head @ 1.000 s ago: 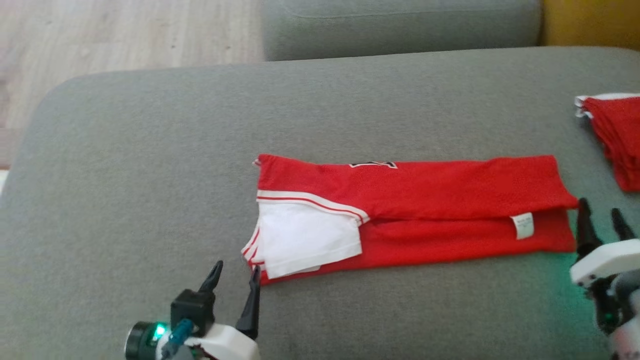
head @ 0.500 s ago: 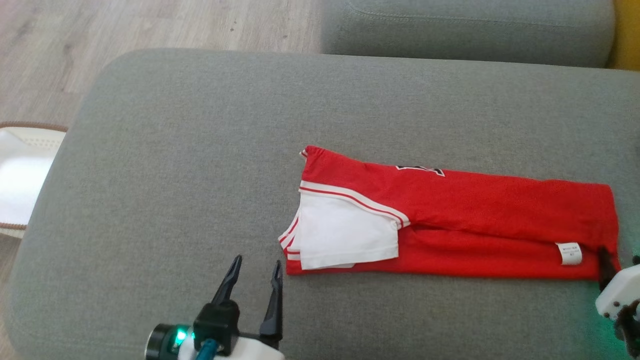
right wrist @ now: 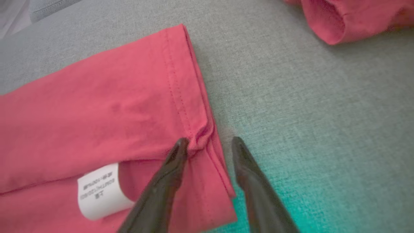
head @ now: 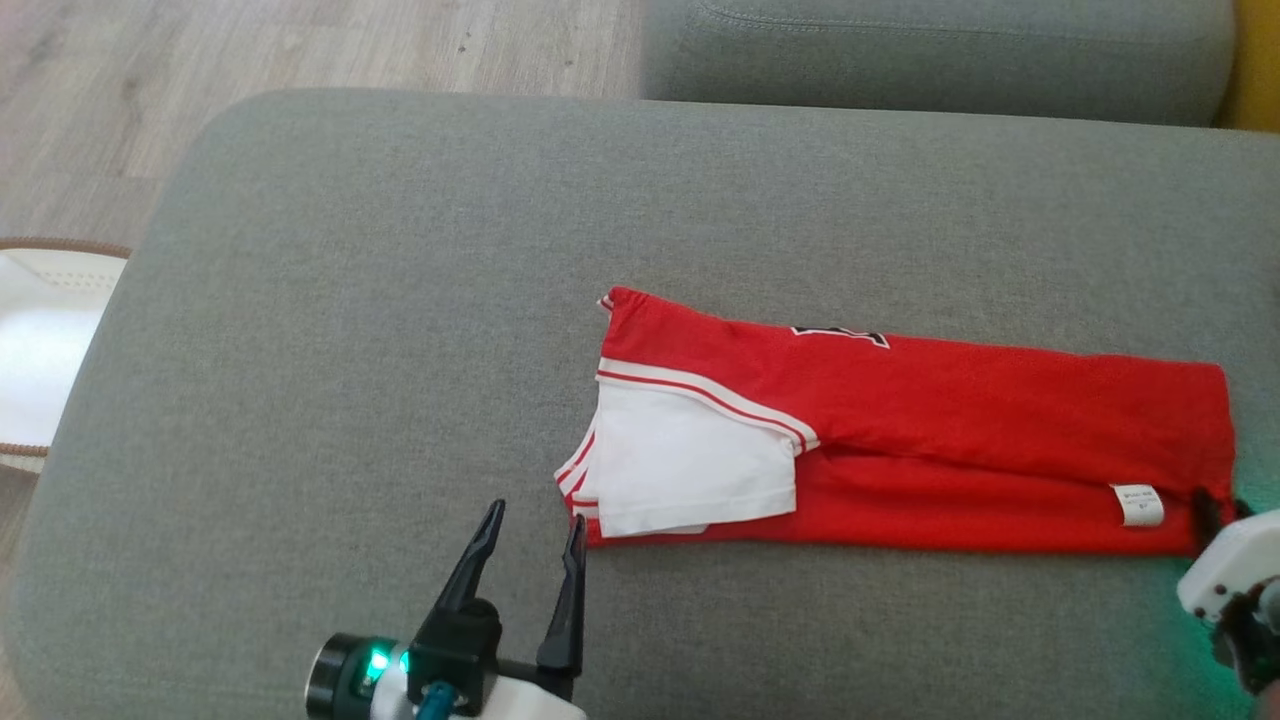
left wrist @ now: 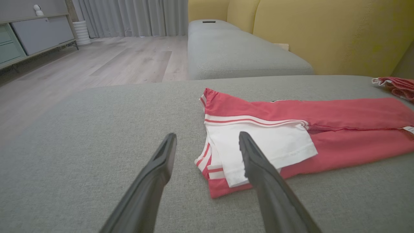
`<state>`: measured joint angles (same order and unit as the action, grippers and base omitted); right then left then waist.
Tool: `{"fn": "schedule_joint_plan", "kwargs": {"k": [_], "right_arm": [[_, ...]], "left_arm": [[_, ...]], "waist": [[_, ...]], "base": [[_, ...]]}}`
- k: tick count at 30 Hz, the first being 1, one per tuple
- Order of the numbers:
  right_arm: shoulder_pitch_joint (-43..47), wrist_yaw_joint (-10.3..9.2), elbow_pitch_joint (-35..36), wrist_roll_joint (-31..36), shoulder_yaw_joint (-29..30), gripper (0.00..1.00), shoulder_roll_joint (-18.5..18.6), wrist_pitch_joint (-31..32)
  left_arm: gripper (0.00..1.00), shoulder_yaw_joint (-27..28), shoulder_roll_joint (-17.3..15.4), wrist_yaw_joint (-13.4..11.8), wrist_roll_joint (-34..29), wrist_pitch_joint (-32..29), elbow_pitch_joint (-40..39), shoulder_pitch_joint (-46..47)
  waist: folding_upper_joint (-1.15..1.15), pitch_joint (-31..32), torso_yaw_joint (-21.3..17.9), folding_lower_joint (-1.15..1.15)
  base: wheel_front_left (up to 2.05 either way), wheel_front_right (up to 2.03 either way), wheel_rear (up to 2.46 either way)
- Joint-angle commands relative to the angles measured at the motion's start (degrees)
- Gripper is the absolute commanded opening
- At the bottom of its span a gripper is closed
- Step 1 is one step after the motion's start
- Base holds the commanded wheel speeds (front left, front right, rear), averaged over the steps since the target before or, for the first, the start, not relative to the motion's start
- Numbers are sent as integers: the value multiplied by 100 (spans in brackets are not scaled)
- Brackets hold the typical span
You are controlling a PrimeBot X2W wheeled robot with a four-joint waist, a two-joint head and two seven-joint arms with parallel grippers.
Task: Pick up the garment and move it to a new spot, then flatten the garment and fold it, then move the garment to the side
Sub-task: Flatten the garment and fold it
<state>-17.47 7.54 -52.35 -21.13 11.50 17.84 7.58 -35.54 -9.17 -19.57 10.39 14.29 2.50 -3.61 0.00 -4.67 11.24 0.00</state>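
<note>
The left gripper [head: 537, 512] stood fully open and empty, just off the near left corner of the red garment [head: 950, 420], beside its white sleeve [head: 690, 470]. The right gripper [right wrist: 210, 139] was partly open and straddled the hem at the garment's right end: one finger on the cloth, one on the grey sofa cushion [head: 400, 300], nothing clamped. The garment lay folded into a long strip on that cushion, with its label [head: 1138, 503] facing up. A second red garment [right wrist: 339, 19] lay farther right.
</note>
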Motion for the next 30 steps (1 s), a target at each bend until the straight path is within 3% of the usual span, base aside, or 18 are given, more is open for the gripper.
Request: {"fn": "schedule_joint_plan", "kwargs": {"k": [1,9,18,23,30], "right_arm": [[-59,-5,-4,55,-180,0,40,13],[-256,-5,62,397,-157,0,305,-379],[-456,-5,462,568,-72,0,692,-388],[-364,-5,1378,470,-304,0,506,-299],[145,-5,3296,301,-789,0,-77,199]], "left_arm": [[100,261,60,48,-71,71,-122,82],[100,424,169,196,-195,71,-60,29],[100,536,214,351,-284,71,37,-28],[100,580,249,428,-326,71,94,-71],[100,611,261,559,-378,71,169,-111]], "waist": [[0,4,-20,0],[0,46,-166,0],[0,179,-328,0],[0,267,-344,0],[0,387,-131,0]], "base": [[0,0,0],[0,0,0],[0,0,0],[0,0,0],[0,0,0]]}}
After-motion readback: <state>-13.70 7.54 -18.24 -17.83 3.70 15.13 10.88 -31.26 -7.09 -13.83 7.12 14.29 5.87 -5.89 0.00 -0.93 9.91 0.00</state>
